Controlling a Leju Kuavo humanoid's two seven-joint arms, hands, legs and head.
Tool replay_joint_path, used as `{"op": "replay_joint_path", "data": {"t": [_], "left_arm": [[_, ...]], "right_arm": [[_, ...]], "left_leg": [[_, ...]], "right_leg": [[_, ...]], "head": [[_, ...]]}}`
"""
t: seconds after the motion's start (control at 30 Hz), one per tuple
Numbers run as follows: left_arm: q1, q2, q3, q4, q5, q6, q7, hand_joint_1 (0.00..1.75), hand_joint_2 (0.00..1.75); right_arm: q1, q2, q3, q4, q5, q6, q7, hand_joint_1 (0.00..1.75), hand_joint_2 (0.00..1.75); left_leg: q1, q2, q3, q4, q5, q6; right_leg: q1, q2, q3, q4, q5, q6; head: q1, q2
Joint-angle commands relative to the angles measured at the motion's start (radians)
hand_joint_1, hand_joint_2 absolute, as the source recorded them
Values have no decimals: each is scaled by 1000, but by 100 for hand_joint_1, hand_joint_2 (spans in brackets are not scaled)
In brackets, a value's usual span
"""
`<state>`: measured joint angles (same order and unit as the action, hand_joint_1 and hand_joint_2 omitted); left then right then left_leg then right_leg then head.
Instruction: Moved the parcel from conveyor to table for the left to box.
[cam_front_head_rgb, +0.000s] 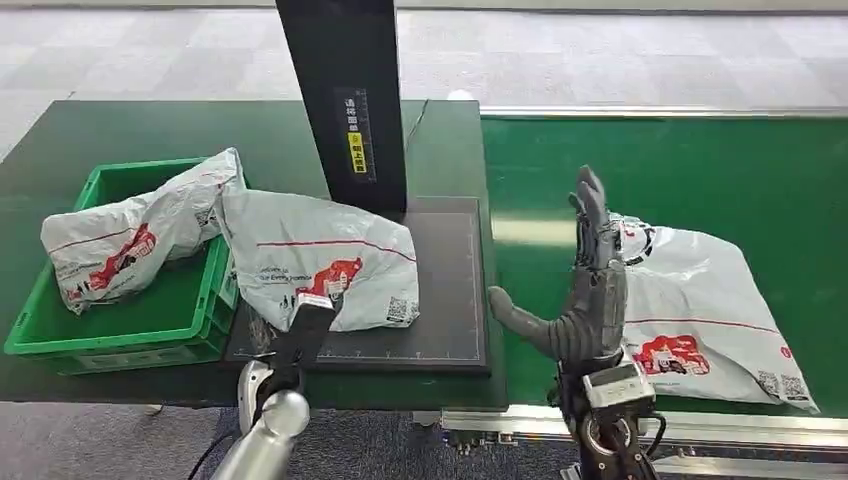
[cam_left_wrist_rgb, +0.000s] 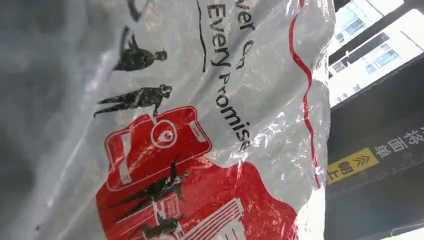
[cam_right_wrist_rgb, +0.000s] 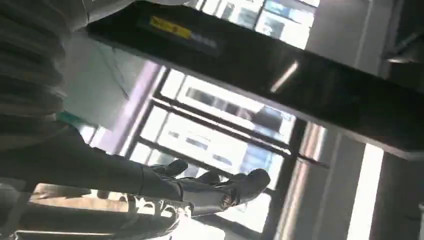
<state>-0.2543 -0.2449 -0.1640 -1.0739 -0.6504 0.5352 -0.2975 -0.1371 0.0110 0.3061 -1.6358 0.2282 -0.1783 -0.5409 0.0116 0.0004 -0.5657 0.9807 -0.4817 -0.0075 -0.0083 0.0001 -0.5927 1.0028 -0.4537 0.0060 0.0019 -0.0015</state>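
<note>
Green conveyor (cam_front_head_rgb: 700, 170) at frame right carries one parcel (cam_front_head_rgb: 700, 300); your right hand (cam_front_head_rgb: 590, 290) stands spread beside it, empty. Left hand (cam_front_head_rgb: 300, 335) touches the centre parcel (cam_front_head_rgb: 320, 260); grip unclear. Next: grasp, carry left to table.

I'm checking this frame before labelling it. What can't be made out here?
- Left robot hand: in the head view the middle parcel covers its fingers, so the grip can't be judged; the left wrist view is too close to help.
- Bin contents: the parcel draped over it hides the floor.
- Belt parcel: the right robot hand covers its near edge.
- Labels and QR codes: too small.
- Right wrist view: backlit, blurred.
</note>
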Motion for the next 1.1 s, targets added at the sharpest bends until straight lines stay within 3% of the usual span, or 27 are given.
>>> {"op": "replay_joint_path", "data": {"t": [0.03,0.07,0.1,0.2,0.63,1.1], "left_arm": [[3,25,0,47,-12,-20,9,0,175],[2,27,0,53,-20,-7,3,154,175],[0,26,3,62,-18,0,2,175,175],[-14,26,13,80,-14,7,-6,175,175],[-17,26,15,82,-12,-4,-6,175,175],[2,21,2,80,6,23,-51,175,175]], "right_arm": [[215,56,-239,77,-39,162,54,0,175],[225,68,-250,84,-53,180,47,0,175],[226,77,-252,102,-53,184,43,0,175],[189,90,-238,164,20,151,36,0,175],[171,91,-227,207,59,137,38,0,175],[233,73,-214,190,58,138,36,0,175]], "left_leg": [[0,-3,3,-2,0,0],[0,-3,4,-3,0,0],[0,-4,4,-3,-1,0],[0,0,3,-2,-1,0],[0,1,3,-2,-1,0],[0,1,3,-2,-2,0]], "right_leg": [[0,-3,4,-2,-1,0],[0,-3,6,-3,-1,0],[0,-3,6,-3,-1,0],[0,0,3,-2,-1,0],[0,1,3,-2,-1,0],[0,0,2,-2,-1,0]], "head": [[0,0],[0,0],[0,0],[0,0],[0,0],[0,0]]}}
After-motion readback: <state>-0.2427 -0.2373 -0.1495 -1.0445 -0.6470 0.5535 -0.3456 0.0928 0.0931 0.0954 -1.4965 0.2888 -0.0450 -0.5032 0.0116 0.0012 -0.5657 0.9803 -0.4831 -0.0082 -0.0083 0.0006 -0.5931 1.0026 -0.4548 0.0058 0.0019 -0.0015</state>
